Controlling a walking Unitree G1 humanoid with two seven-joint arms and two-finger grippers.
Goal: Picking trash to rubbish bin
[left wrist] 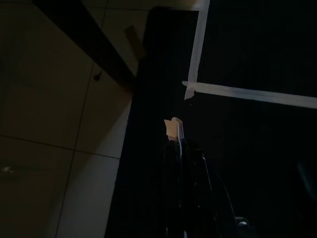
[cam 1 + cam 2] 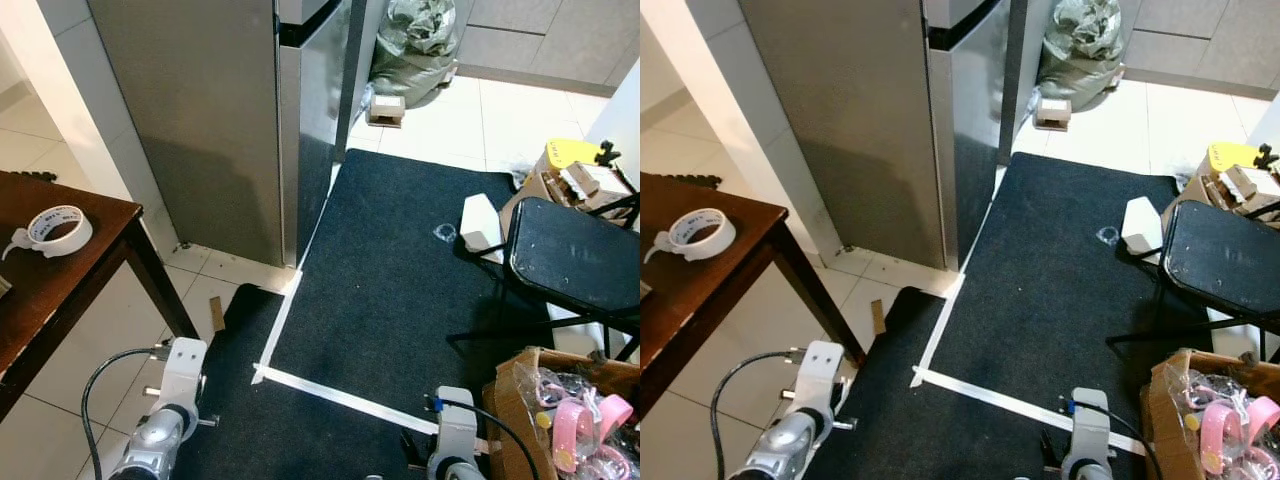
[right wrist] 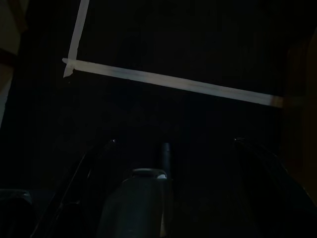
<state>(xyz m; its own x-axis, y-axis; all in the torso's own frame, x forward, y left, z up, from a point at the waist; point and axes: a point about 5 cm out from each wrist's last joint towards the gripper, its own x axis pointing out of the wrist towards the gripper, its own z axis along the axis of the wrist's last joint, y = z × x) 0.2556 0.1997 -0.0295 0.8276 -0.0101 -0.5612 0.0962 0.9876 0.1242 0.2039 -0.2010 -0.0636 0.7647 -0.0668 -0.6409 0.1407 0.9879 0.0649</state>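
Observation:
Both arms hang low at the bottom of the head views, the left arm (image 2: 172, 398) beside the table leg and the right arm (image 2: 455, 438) over the black mat (image 2: 400, 290). In the dark left wrist view my left gripper (image 1: 179, 141) is shut, with a small white scrap (image 1: 172, 128) at its tip. My right gripper (image 3: 174, 142) stands open above the mat, nothing between its fingers. A small brown cardboard strip (image 2: 216, 313) lies on the tiles near the table leg. A crumpled clear wrapper (image 2: 444, 233) lies on the mat. A full grey bag (image 2: 415, 45) leans at the back.
A steel fridge (image 2: 230, 120) stands ahead on the left. A dark wooden table (image 2: 60, 280) with a tape roll (image 2: 57, 229) is at my left. A black chair (image 2: 575, 255) and a cardboard box (image 2: 560, 410) of pink items crowd the right. White tape lines (image 2: 340, 395) cross the mat.

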